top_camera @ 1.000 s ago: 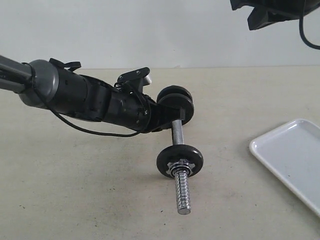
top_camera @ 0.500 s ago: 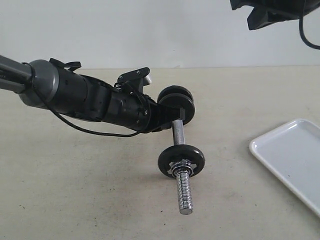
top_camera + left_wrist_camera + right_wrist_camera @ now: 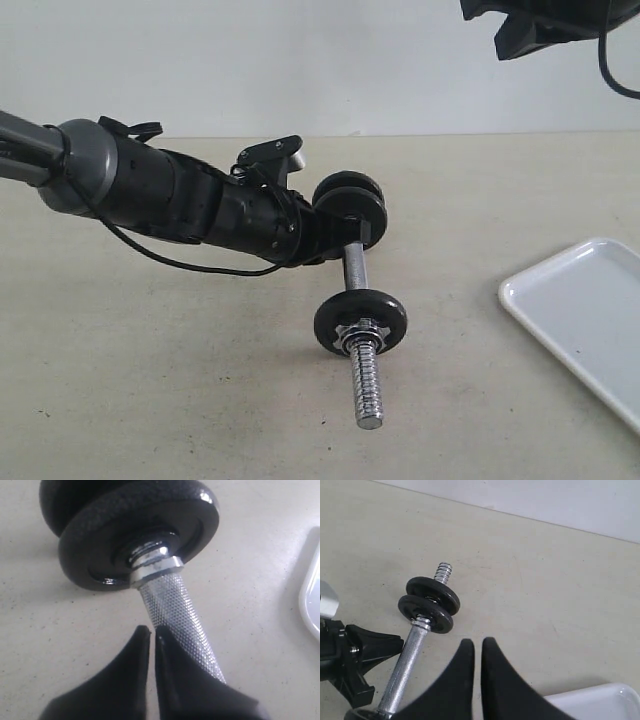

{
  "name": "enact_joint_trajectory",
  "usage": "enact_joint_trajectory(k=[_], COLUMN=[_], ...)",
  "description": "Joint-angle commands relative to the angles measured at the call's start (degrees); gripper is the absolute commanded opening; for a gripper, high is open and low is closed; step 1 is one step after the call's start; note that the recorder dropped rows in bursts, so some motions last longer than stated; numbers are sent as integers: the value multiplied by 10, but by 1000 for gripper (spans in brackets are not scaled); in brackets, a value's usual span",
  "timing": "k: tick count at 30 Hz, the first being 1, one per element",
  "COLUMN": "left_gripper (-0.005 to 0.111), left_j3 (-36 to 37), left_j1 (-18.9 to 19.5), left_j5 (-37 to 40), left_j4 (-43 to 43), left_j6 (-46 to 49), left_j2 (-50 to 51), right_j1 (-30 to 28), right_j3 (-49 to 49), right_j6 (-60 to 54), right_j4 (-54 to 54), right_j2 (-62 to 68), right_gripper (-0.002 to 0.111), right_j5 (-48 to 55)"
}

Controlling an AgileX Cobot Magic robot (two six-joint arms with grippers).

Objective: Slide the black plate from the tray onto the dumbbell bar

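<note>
The dumbbell bar (image 3: 355, 268) lies on the table, its threaded near end (image 3: 368, 390) sticking out past one nutted black disc (image 3: 360, 322). Two black discs sit stacked at its far end (image 3: 427, 612). The outer one (image 3: 433, 591), with bare thread beyond it, looks like the black plate. My left gripper (image 3: 151, 630) is shut, and the cross-hatched shaft (image 3: 175, 607) runs alongside one finger, not between the jaws. My right gripper (image 3: 477, 642) hangs shut and empty high above the table. What shows of the white tray (image 3: 590, 310) holds no disc.
The tray's corner (image 3: 600, 702) lies just below my right gripper in its wrist view. My left arm (image 3: 150, 190) stretches low across the table from the left. The right arm's dark body (image 3: 530, 30) is at the top right.
The bar's near disc shifted slightly to the right and then came back. The right arm and the tray have not moved.
</note>
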Motion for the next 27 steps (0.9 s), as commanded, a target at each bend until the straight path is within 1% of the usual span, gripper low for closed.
enact_joint_trajectory(k=[1, 5, 10, 14, 27], left_gripper=[4, 4, 4, 4, 4], left_j3=[-3, -3, -3, -2, -1], left_j1=[-2, -1, -1, -1, -1], left_j5=[4, 2, -54, -87, -87], left_j4=[43, 52, 94, 94, 94], left_j6=[-3, -3, -3, 3, 17], left_j2=[1, -13, -47, -75, -126], right_j1=[-2, -2, -2, -2, -2], right_j3=[-3, -3, -3, -3, -3], right_j6=[-7, -7, -7, -12, -25], right_j4=[1, 1, 1, -1, -6], right_j2=[-8, -8, -8, -8, -6], right_gripper=[0, 0, 0, 0, 0], right_j5=[-3, -7, -8, -6, 4])
